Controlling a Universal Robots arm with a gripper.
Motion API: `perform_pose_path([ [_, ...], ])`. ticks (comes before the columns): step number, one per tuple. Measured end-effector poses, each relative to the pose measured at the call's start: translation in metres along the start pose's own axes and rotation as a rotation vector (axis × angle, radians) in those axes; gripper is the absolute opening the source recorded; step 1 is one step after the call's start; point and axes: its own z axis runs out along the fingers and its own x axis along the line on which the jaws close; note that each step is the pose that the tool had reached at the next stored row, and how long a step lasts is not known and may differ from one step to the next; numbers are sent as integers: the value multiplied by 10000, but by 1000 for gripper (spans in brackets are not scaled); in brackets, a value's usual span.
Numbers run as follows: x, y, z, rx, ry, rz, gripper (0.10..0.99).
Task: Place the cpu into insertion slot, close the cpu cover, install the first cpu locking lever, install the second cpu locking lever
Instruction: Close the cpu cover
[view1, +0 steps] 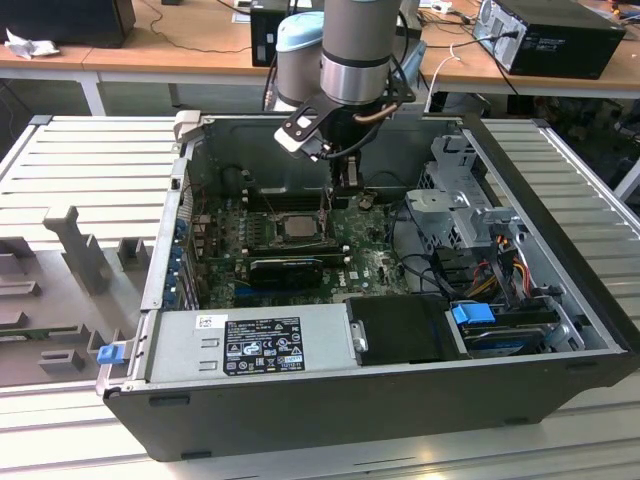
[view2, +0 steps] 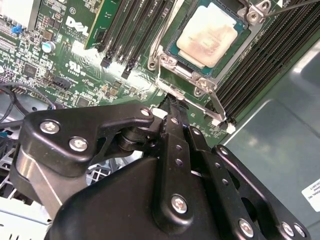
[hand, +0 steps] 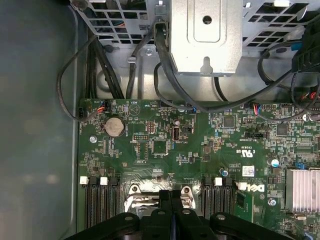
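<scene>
The cpu (view2: 207, 34) is seated in the insertion slot (view1: 276, 227), centre-left of the exterior view. The cpu cover (view2: 186, 73) lies closed over it. The gripper (view2: 171, 100) hangs just beside the socket, fingers clenched together, tips at a wire locking lever (view2: 216, 106). Whether they pinch the lever cannot be told.

The silver-grey cpu (view2: 207, 34) lies flat, framed by the cpu cover (view2: 185, 70).

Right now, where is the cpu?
In the second wrist view the cpu sits in the insertion slot, between two banks of memory slots, just beyond the gripper.
</scene>
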Motion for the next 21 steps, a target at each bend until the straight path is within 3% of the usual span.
perform_pose_path([
  [21,0,-54,1,0,-1,2,106],
])
